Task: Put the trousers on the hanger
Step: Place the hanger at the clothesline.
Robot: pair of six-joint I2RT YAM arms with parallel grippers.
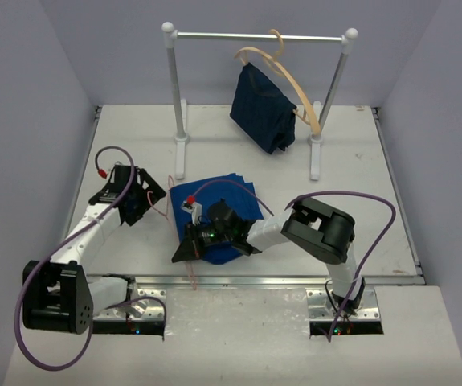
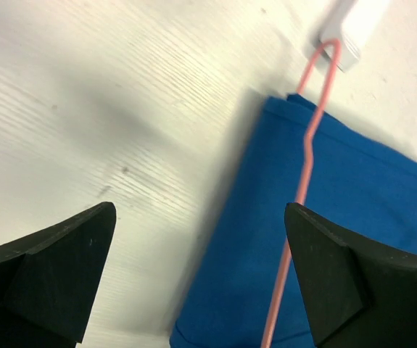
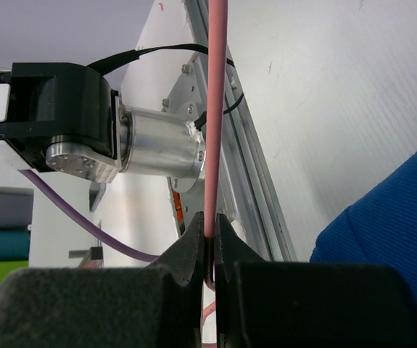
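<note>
My right gripper (image 3: pixel 212 250) is clamped on the hanger (image 3: pixel 215 109) — the two black fingers are pressed together with the thin pink wire pinched between their tips. The wire runs straight up out of the grip through the wrist view. To the right of it a fold of the trousers (image 1: pixel 224 191) shows, royal blue and close beside the fingers, though I cannot tell whether it touches them. From above, this gripper sits low over the near edge of the blue heap, pointing left.

My left gripper (image 2: pixel 199 217) is released. Its fingers (image 2: pixel 56 268) stand wide apart, with bare table (image 1: pixel 359 201), the left edge of the cloth and the pink wire showing between them. In the top view it hovers just left of the trousers, apart from them.

The trousers lie in a folded bundle near the middle of the table, in front of the rack (image 1: pixel 259 36) and between my two grippers. In the left wrist view the hanger's wire lies across the top of the blue cloth. Its rounded shoulder end reaches past the far edge of the cloth to a white foot (image 2: pixel 357 29) of the rack. Whether any of the wire passes under a fold I cannot tell.

At the back, a pale wooden hanger (image 1: pixel 299 84) hangs tilted from the rack's rail, and a dark navy garment (image 1: pixel 263 108) is draped over it — well apart from the blue bundle.
</note>
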